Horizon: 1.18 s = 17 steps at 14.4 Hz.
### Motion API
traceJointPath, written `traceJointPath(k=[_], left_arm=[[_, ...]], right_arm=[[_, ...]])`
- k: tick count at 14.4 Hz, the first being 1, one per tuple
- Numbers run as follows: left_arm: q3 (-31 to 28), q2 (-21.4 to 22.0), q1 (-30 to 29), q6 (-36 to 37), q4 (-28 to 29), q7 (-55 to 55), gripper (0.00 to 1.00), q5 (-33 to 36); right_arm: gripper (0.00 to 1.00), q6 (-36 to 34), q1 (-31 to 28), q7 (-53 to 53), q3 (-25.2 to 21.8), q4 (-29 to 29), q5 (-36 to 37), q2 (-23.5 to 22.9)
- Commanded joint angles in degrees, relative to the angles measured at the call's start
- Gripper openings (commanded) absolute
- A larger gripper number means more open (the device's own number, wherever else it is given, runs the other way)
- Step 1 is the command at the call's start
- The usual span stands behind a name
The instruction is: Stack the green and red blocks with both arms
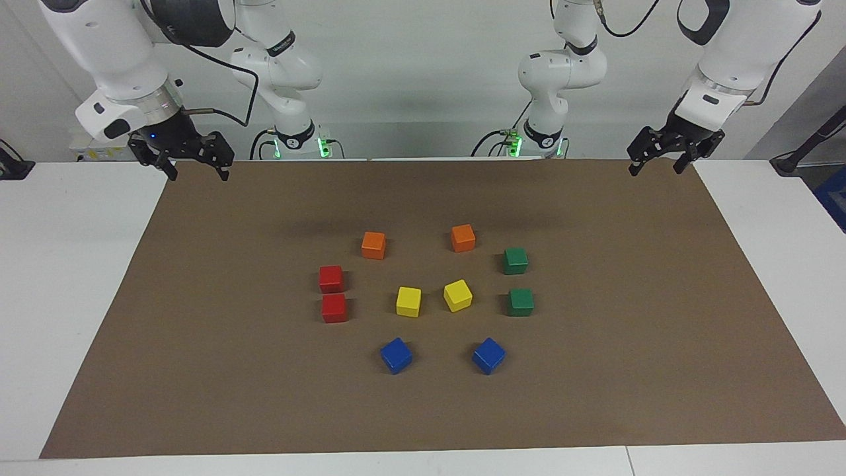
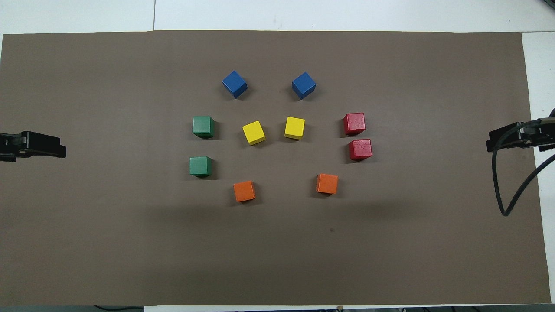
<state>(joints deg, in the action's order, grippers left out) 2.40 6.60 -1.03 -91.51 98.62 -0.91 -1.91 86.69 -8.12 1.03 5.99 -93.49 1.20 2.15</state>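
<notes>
Two green blocks [image 1: 515, 260] [image 1: 521, 302] sit apart on the brown mat toward the left arm's end; they also show in the overhead view [image 2: 200, 166] [image 2: 203, 126]. Two red blocks [image 1: 331, 278] [image 1: 334, 308] sit close together toward the right arm's end, also in the overhead view [image 2: 360, 149] [image 2: 354, 123]. None is stacked. My left gripper [image 1: 656, 168] [image 2: 47, 147] hangs open and empty over the mat's edge at its own end. My right gripper [image 1: 197, 173] [image 2: 503, 136] hangs open and empty over the mat's edge at its end.
Two orange cubes [image 1: 373, 244] [image 1: 462, 238] lie nearer to the robots than the task blocks. Two yellow cubes [image 1: 408, 301] [image 1: 457, 295] lie between the reds and greens. Two blue cubes [image 1: 396, 355] [image 1: 488, 356] lie farthest. The brown mat [image 1: 595, 396] covers a white table [image 1: 59, 264].
</notes>
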Motion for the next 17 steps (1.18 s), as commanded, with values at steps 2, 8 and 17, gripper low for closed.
traceJointPath(k=[2, 8, 17], left_arm=[[-0.21, 0.26, 0.77, 0.36, -0.54, 0.48, 1.0, 1.12], [-0.12, 0.7, 0.77, -0.43, 0.25, 0.39, 1.0, 1.03], [-0.12, 1.66, 0.85, -0.96, 2.44, -0.31, 1.0, 1.03]], right_arm=[[1.0, 0.06, -0.84, 3.09, 0.43, -0.29, -0.32, 0.4], [1.0, 0.58, -0.32, 2.41, 0.51, -1.16, -0.32, 0.58], [1.0, 18.85, 12.33, -13.25, 1.48, -6.7, -3.22, -7.58]])
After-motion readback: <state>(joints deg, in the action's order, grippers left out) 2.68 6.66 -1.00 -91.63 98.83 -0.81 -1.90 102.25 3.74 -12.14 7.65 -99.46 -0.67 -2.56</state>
